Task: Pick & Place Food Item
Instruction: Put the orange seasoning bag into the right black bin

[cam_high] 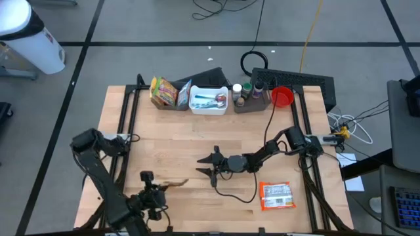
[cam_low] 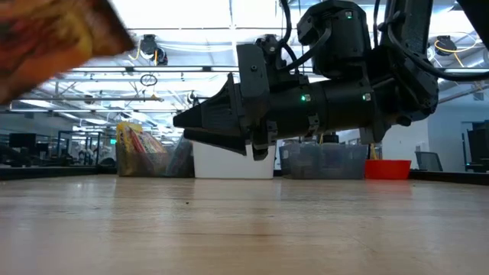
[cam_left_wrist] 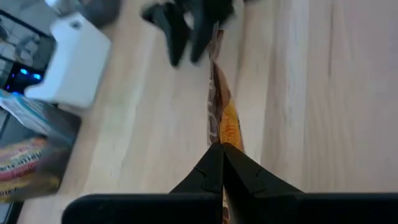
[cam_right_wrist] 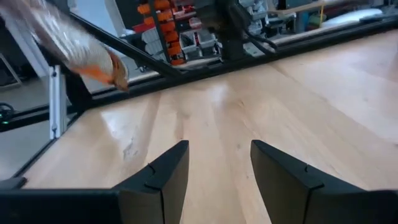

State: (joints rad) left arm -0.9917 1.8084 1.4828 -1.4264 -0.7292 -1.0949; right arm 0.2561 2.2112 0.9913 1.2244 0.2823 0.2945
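From above, the left gripper (cam_high: 165, 188) sat near the front-left of the wooden desk (cam_high: 164, 141), clamped shut on one end of a thin orange-brown snack packet (cam_high: 174, 184) that stuck out toward the desk's middle. The left wrist view showed what the overhead could not: the fingers (cam_left_wrist: 214, 168) pressed together on the packet's (cam_left_wrist: 221, 118) edge, the packet seen edge-on, and the right gripper (cam_left_wrist: 186, 28) beyond it. The low view caught the packet (cam_low: 53, 38) only as a blurred orange shape at the upper corner, lifted off the desk.

The right gripper (cam_high: 211, 168) hung over the desk's centre, its jaws parted and holding nothing; its own wrist view showed the two fingers (cam_right_wrist: 165, 171) standing apart over bare wood, with the packet (cam_right_wrist: 81, 46) raised in the distance. The low view showed it hovering clear of the surface.

Only the overhead showed a second orange-and-white food packet (cam_high: 276, 195) lying flat at the front-right. Along the far edge stood a bin of snack bags (cam_high: 169, 93), a white tub (cam_high: 209, 100), a grey tray of bottles (cam_high: 252, 97) and a red cup (cam_high: 282, 97).

The desk was pale butcher-block, set on a grey floor (cam_high: 164, 26) with dark tape lines and trailing cables. Behind, the low view showed a large hall with ceiling lights.
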